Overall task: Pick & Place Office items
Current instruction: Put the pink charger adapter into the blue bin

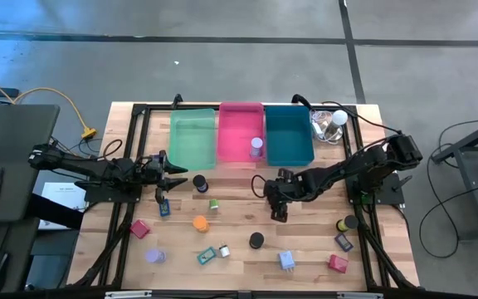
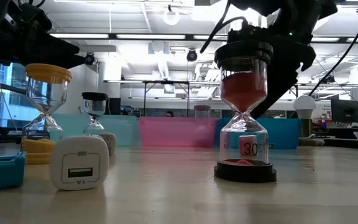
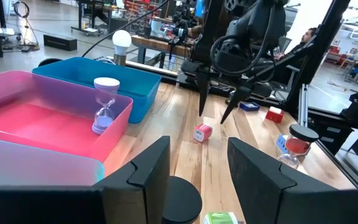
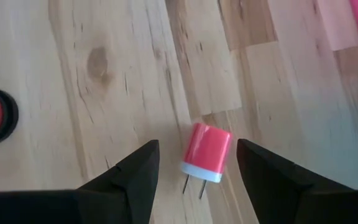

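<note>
A red plug charger [image 4: 207, 152] with a white end and two prongs lies on its side on the wood. My right gripper [image 4: 197, 149] hangs open above it, a finger on either side, and hides it in the high view [image 1: 278, 212]. In the left wrist view its fingertips clear the charger [image 3: 202, 132]. My left gripper [image 1: 179, 178] is open near the green tray [image 1: 193, 137]. Its fingers [image 3: 197, 149] point toward a black-capped hourglass [image 3: 180, 198] without visibly touching it. A purple hourglass [image 1: 256, 147] stands in the pink tray [image 1: 239, 124].
The teal tray [image 1: 289, 134] sits right of the pink one, with a clear lump and white ball [image 1: 332, 123] beside it. Scattered on the near table are a red-sand hourglass [image 2: 246, 124], an orange hourglass [image 1: 200, 223], a white charger [image 2: 79, 163] and red [image 1: 338, 263] and blue [image 1: 286, 260] blocks.
</note>
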Tool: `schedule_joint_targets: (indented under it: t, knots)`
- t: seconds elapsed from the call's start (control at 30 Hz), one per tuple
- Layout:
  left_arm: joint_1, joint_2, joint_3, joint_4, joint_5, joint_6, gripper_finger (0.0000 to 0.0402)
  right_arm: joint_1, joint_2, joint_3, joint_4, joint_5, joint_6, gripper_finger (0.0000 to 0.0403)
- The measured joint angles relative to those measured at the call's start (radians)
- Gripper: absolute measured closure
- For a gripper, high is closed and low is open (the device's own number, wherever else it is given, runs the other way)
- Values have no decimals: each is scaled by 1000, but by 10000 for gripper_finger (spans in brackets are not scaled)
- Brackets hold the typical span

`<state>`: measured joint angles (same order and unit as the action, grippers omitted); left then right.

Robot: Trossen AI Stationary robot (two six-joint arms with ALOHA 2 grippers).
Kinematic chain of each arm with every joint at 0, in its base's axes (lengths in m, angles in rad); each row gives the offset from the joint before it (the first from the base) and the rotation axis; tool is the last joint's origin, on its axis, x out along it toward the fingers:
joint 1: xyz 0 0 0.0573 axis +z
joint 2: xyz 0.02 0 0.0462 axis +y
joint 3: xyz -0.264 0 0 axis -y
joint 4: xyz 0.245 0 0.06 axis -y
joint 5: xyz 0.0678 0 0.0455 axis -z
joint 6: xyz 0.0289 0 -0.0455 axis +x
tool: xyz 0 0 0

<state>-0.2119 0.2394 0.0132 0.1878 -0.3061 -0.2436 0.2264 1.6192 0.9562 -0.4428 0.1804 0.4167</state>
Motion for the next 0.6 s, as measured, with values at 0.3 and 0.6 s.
schedule_joint_targets:
  t: [0.3,0.6]
  knots:
    - [0,0,0,0,0,0,246,1,8,-4,-27,47,85,198]
    - [0,0,0,-1,-1,0,246,0,8,-5,-31,55,111,198]
